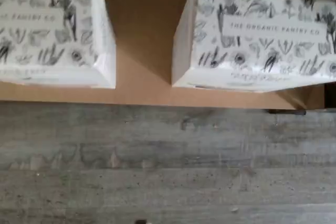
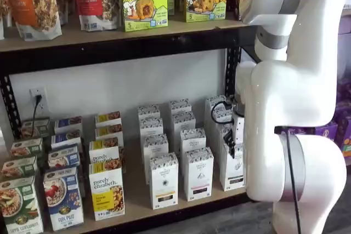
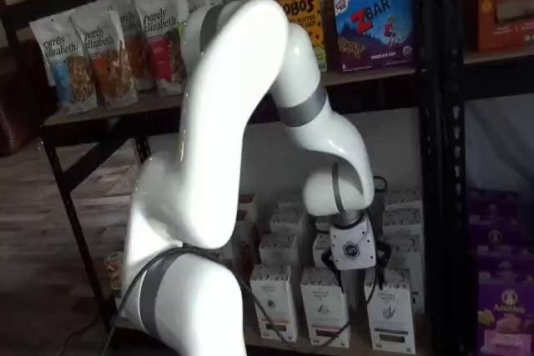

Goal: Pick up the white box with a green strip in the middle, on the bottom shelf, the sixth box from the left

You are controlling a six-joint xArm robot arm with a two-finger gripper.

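Observation:
The white box [image 2: 232, 172] stands at the front right of the bottom shelf [image 2: 137, 204], tall and narrow with a black-speckled top. It also shows in a shelf view [image 3: 390, 313]. In the wrist view its patterned top [image 1: 257, 32] reads "The Organic Pantry Co", with a like box [image 1: 52, 30] beside it and a bare gap of tan board [image 1: 142, 45] between them. My gripper [image 2: 230, 145] hangs just above and in front of the white box, with a cable beside it. Its white body [image 3: 350, 248] shows over the front row. The fingers are spread wide apart, with nothing held.
More white cartons [image 2: 163, 182] stand in rows behind and to the left. Colourful granola boxes [image 2: 63, 198] fill the shelf's left part. A black upright [image 2: 232, 69] stands behind the arm. The upper shelf [image 2: 109, 31] carries bags and Bobo's boxes. Grey wood floor [image 1: 168, 166] lies before the shelf.

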